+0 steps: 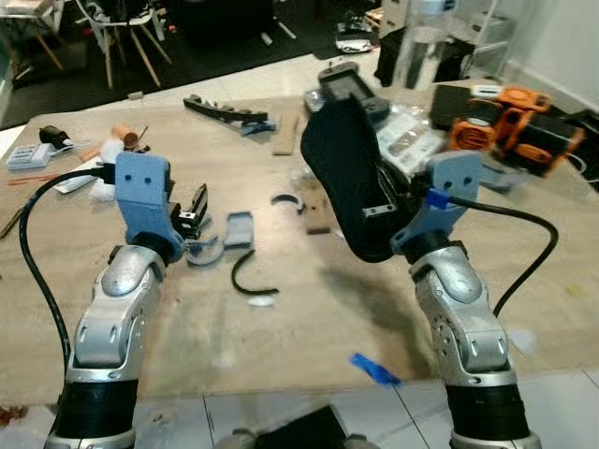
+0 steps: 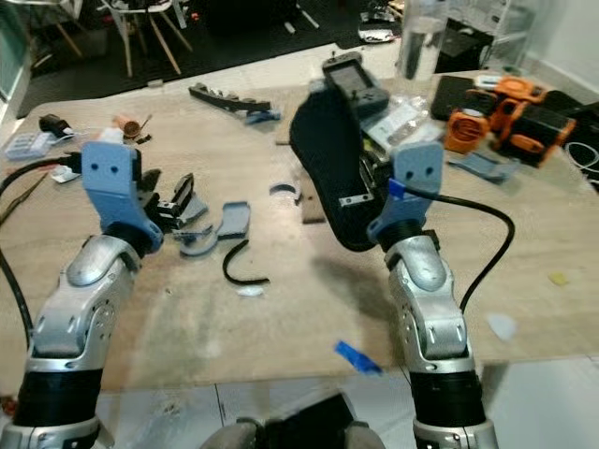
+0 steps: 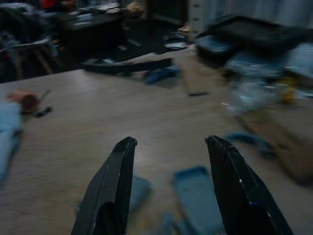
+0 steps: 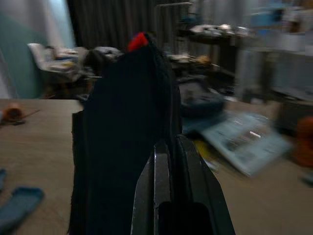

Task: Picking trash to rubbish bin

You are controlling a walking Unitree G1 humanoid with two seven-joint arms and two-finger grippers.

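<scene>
At the near edge of the desk (image 1: 281, 337) a small blue scrap (image 1: 376, 369) lies just left of the right arm. A little further in, a thin black curved strip (image 1: 249, 278) rests on the wood beside the left arm. The left gripper (image 3: 168, 147) hovers low over the desk with its two black fingers spread apart and nothing between them; its wrist view shows grey-blue plastic pieces (image 3: 198, 196) lying on the wood just under and ahead of the fingertips, which the head views place near the desk's middle left. The right gripper (image 4: 168, 152) is raised over the middle of the desk, its fingers pressed together on a large black flat piece of trash (image 1: 342, 178) held up off the surface. The right wrist view adds a red thing in the background behind the piece's far end, which the head views do not show. Toward the far right corner sits an orange tool (image 1: 505, 126); along the far edge lies a long black part (image 1: 225, 110)
</scene>
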